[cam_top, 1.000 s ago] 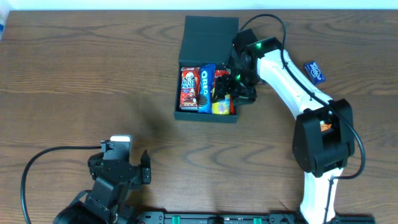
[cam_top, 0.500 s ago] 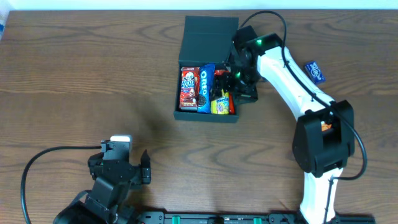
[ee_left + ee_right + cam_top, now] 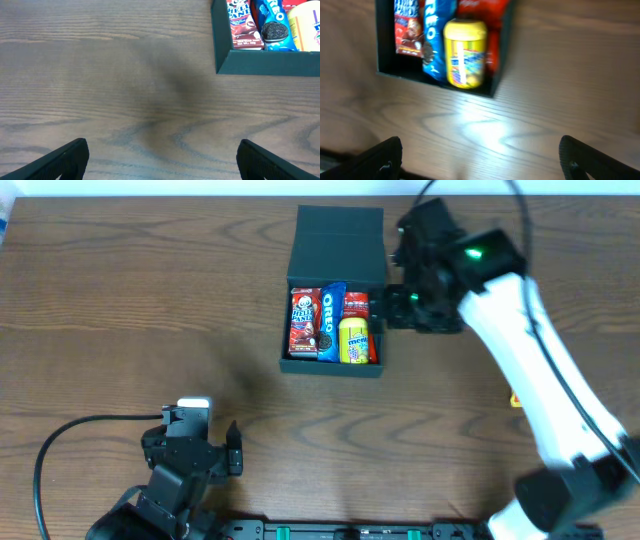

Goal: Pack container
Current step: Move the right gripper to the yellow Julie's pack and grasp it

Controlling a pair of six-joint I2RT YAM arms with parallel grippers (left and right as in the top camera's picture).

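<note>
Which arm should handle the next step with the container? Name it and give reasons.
Right, probably. The right gripper hangs open close beside the container, whose lid lies open with snacks inside. The left gripper is open too, but sits far off at the table's near edge.

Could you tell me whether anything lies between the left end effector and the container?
Nothing visible does: in the left wrist view, only bare table lies between the open left end effector and the container, whose near wall faces it.

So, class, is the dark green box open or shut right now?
Open. The box has its flap folded back, and the snack packets inside show plainly.
</note>
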